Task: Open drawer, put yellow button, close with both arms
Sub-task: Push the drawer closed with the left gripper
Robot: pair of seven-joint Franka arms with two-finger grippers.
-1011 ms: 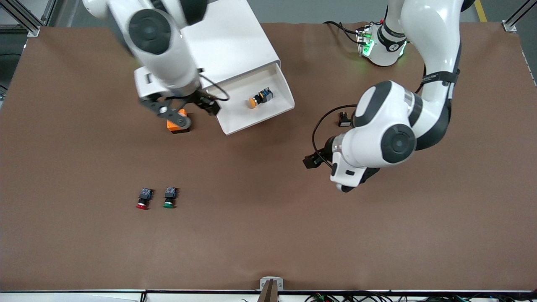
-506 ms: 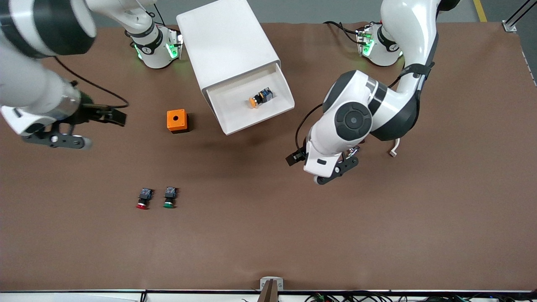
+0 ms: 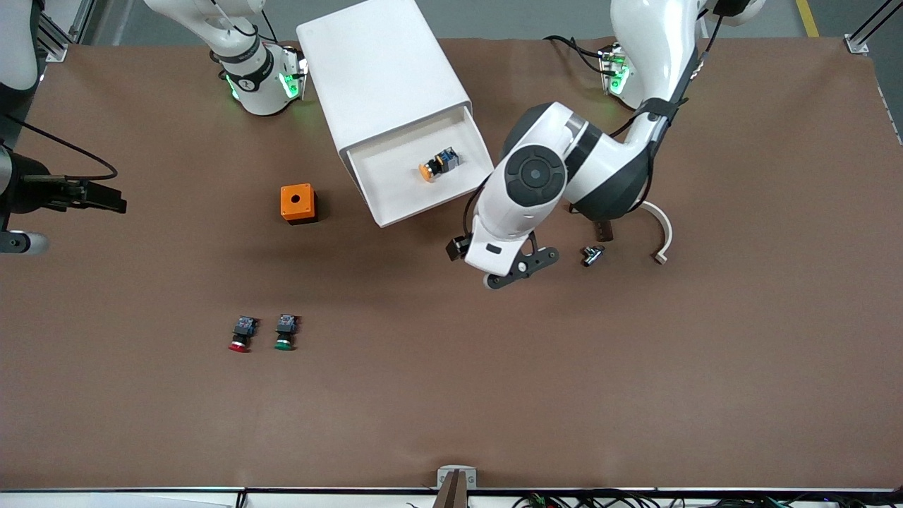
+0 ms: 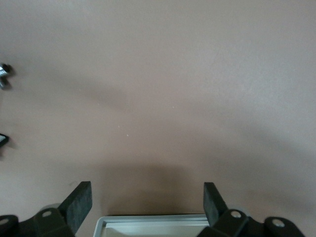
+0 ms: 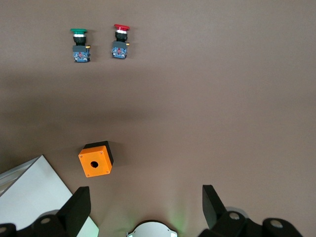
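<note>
The white cabinet (image 3: 384, 70) has its top drawer (image 3: 391, 180) pulled out. The yellow button (image 3: 437, 164) lies on its side inside the drawer. My left gripper (image 3: 518, 268) hangs open just off the drawer's front, over the brown table. In the left wrist view its fingers (image 4: 79, 203) stand wide apart around nothing, and the drawer's pale rim (image 4: 153, 223) shows between them. My right gripper (image 3: 21, 226) is raised over the right arm's end of the table. It is open and empty in the right wrist view (image 5: 144, 207).
An orange box (image 3: 298, 203) with a round hole sits beside the cabinet. The red-capped (image 3: 240, 334) and green-capped (image 3: 285, 332) buttons lie nearer the front camera. A small metal part (image 3: 591, 255) and a white curved piece (image 3: 662, 233) lie under the left arm.
The right arm swung away from the drawer and the orange box toward its own end of the table. The left arm moved in toward the drawer's front. The yellow button stayed in the drawer.
</note>
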